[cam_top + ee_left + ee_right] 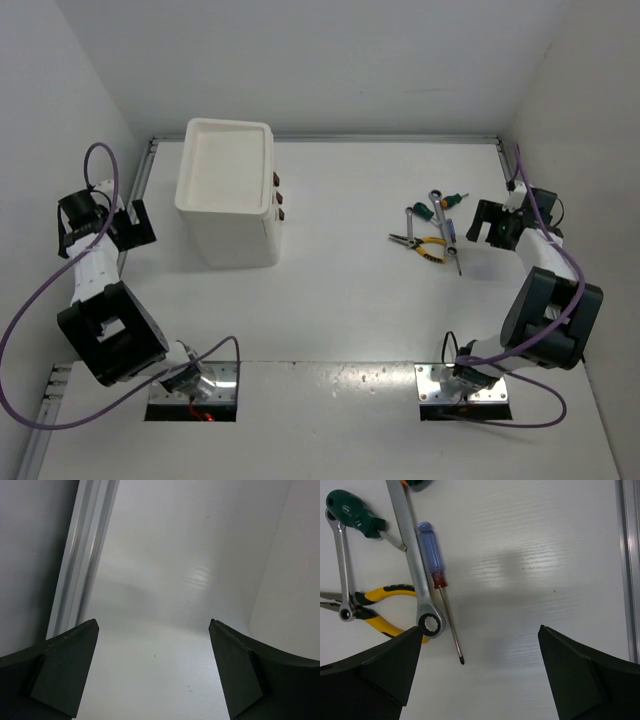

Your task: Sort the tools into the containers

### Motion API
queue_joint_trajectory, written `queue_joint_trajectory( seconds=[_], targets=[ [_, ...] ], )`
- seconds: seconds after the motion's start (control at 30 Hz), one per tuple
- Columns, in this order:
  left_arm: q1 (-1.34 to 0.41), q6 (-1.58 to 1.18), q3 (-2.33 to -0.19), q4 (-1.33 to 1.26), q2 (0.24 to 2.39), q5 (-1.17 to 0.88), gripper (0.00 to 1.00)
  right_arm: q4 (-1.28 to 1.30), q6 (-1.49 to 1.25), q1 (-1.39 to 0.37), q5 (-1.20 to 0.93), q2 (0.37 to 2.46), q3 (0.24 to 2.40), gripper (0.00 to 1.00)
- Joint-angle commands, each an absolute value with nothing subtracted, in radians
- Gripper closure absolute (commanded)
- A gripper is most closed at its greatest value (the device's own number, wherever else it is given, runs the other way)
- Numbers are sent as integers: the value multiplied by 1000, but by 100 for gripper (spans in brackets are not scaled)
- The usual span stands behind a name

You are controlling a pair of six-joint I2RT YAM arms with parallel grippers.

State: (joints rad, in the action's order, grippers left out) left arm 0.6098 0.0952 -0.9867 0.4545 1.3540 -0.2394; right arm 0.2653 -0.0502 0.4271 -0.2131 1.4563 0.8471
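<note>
Left gripper (153,630) and right gripper (480,635): fingers spread, nothing held. On the table (340,300), just ahead of the right gripper, lie the green-handled screwdriver (350,512), blue-handled screwdriver (431,550), yellow-handled pliers (385,590), long wrench (412,555) and short wrench (341,565). The white marking on the green handle is too small to read. The drawer unit (240,240) stands well apart, left.

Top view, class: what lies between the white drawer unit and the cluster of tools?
Nothing: the top view shows bare table from the drawer unit to the tools.

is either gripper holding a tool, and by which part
Nothing is held: the left gripper and right gripper both stand open and empty; the small metal hand tools lie untouched.
</note>
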Motion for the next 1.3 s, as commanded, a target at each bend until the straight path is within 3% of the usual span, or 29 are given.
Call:
queue_joint_trajectory(
  seconds=[0.0,0.17,0.37,0.53,0.77,0.97,1.1,1.27],
  targets=[
    [601,123,-1015,425,1344,-253,1,258,-89,434,-189,1457,894,1],
    [601,132,-1239,527,1380,-258,1,268,-98,434,-201,1491,894,4],
    [601,132,-1670,770,1497,-379,1,279,-87,434,-294,1477,905,6],
    [464,158,-1889,925,1545,-341,1,279,-74,423,-403,1447,894,7],
    [252,158,-1902,945,1531,-216,1,298,-63,403,-551,1414,914,8],
    [138,121,-1893,945,1551,-123,9,347,-51,371,-730,1414,963,10],
    [57,94,-1841,945,1562,-65,19,365,-51,324,-767,1426,1011,10],
    [18,52,-1780,884,1562,29,23,408,-71,272,-810,1468,1106,10]
  ],
)
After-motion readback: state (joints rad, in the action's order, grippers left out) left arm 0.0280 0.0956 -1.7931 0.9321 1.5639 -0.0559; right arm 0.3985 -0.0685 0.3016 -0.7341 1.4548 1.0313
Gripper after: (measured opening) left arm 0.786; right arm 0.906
